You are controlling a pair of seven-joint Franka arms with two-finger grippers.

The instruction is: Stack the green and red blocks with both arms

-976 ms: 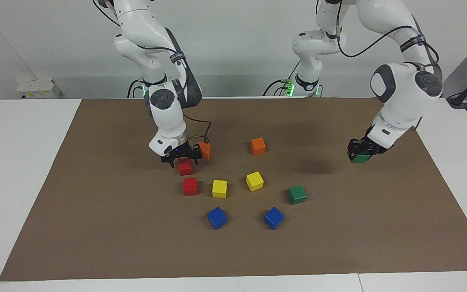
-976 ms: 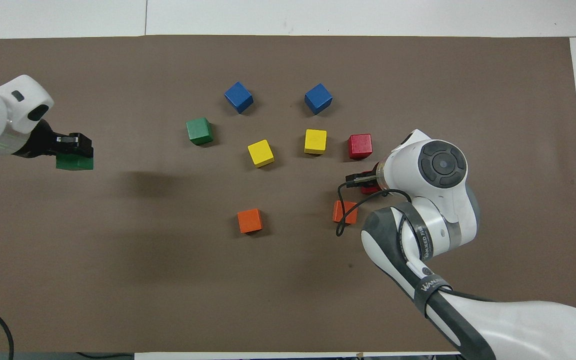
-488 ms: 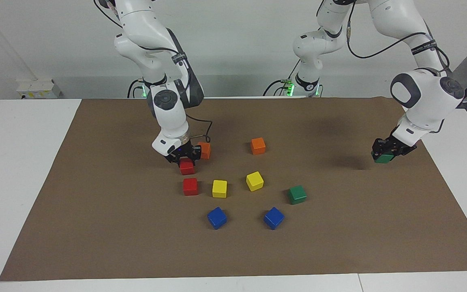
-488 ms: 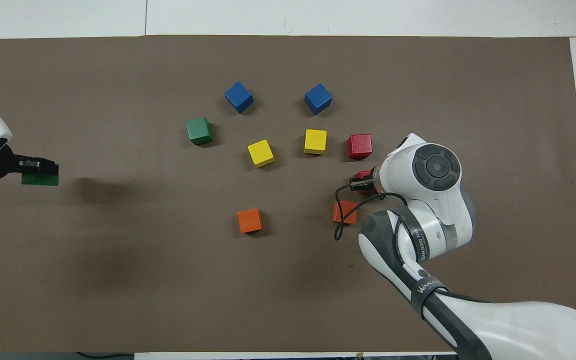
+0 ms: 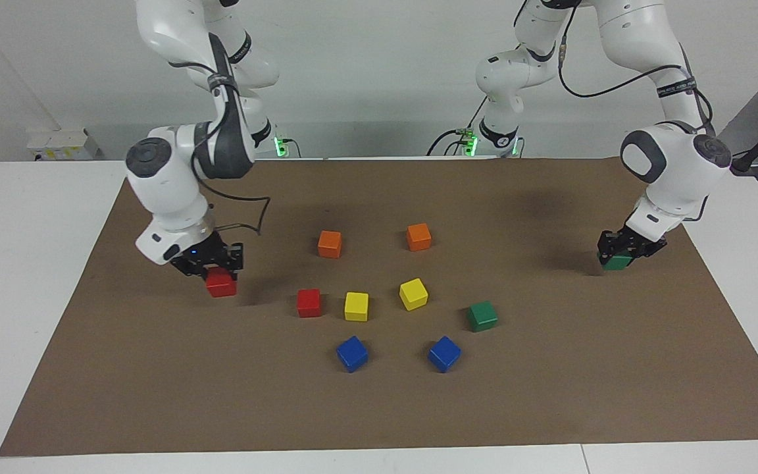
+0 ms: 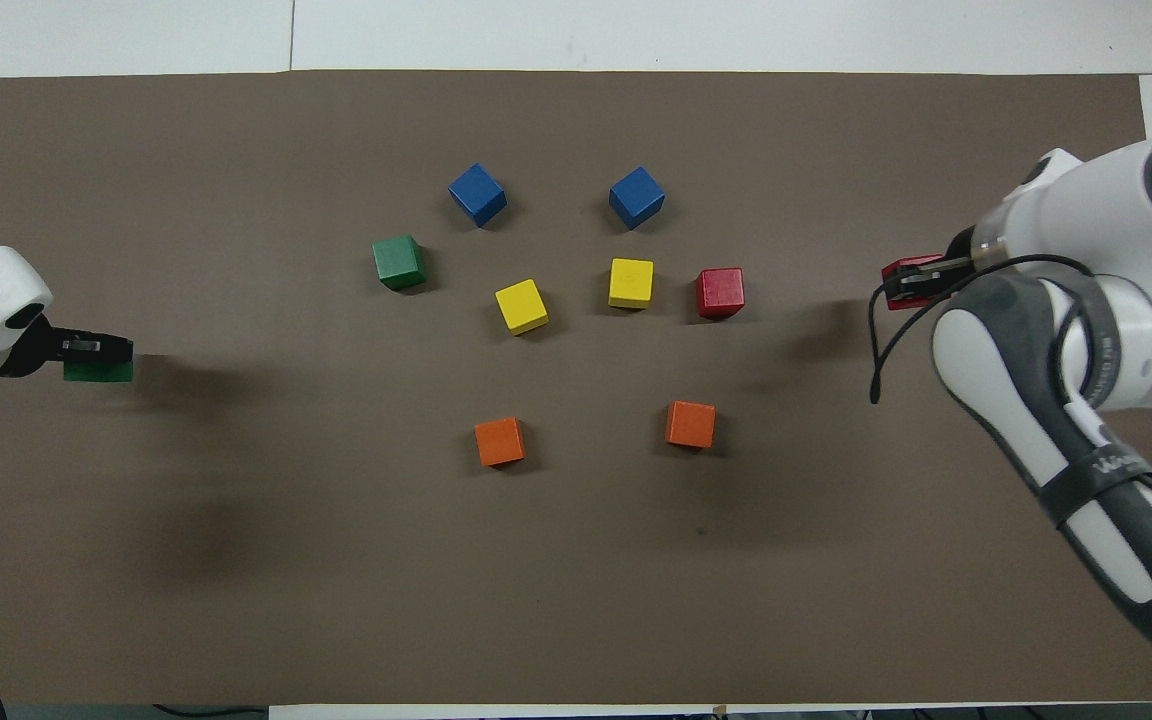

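Your right pincer [image 5: 216, 268] is closed on a red block [image 5: 221, 284], held well above the brown mat [image 5: 155, 368] toward the right arm's end of the tabletop [image 5: 24, 276] — the block hangs below the fingertips with a shadow beside it. Your left pincer [image 5: 624, 251] grips a green block [image 5: 616, 262] low over the mat near the left arm's end; that block does not touch the surface. The second red block [image 5: 308, 303] sits on the mat around the middle, just beside a yellow block [image 5: 356, 306], with another yellow block [image 5: 413, 293] next along the row. The second green block [image 5: 482, 315] lies past that one toward the left arm's end, a little farther from the robots. Two blue blocks [image 5: 352, 353] lie closest to the mat's front edge — two orange blocks [image 5: 329, 243] lie nearer the robots than the row, apart from each other.
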